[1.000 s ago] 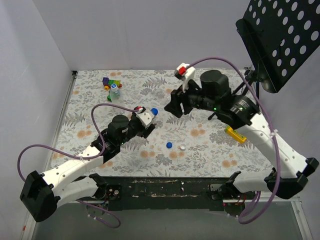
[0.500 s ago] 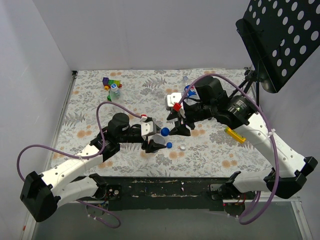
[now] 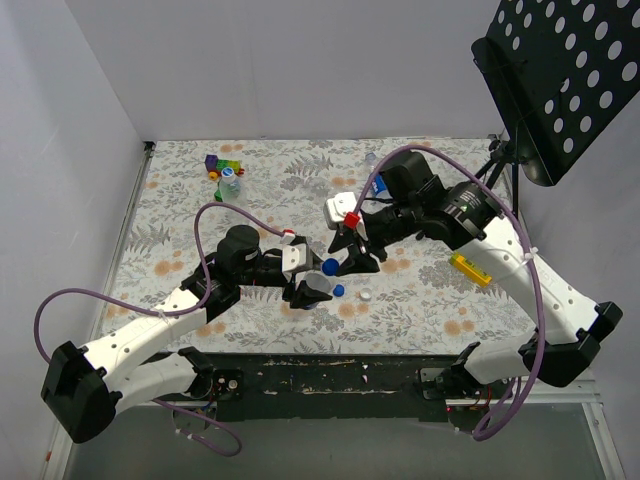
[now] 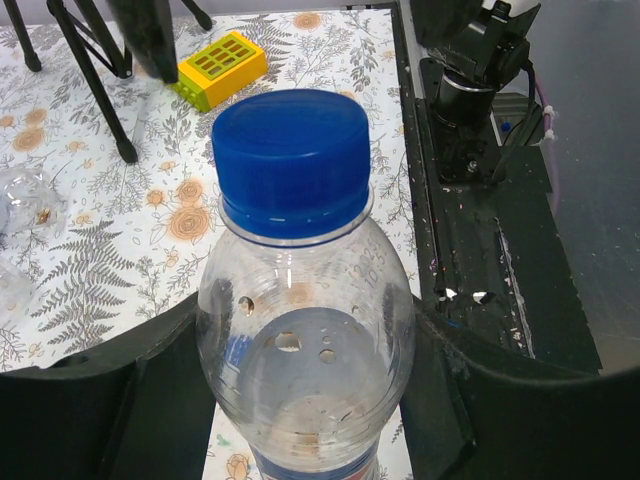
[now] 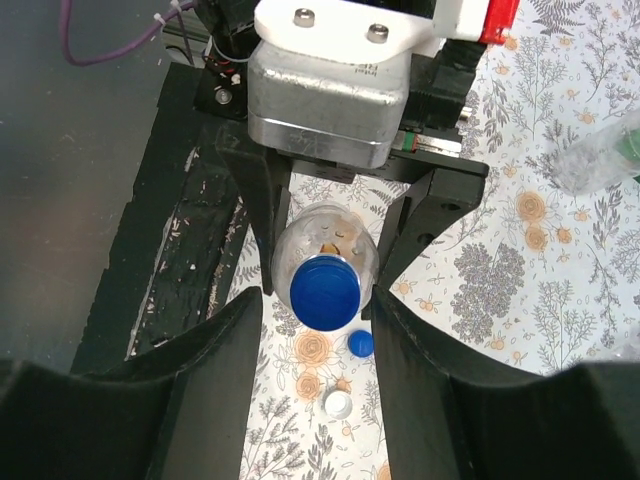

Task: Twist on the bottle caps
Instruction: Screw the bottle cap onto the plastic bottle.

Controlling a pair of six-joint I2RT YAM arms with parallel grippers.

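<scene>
On the table [image 3: 420,300], a loose blue cap [image 3: 340,291] and a white cap [image 3: 366,296] are lying near the front edge. Just beside them the left hand [image 3: 310,288] is clamping a clear bottle [image 4: 305,370] by its shoulder, and the bottle is wearing its own blue cap [image 4: 290,160]. The right hand [image 3: 355,262] is hovering over that cap with its fingers [image 5: 200,390] spread wide on either side, not touching it. A yellow block [image 3: 470,270] is lying farther right, and a second bottle [image 3: 230,185] is standing at the far left. A second ago the hands were well apart; half a second ago they were already meeting here.
</scene>
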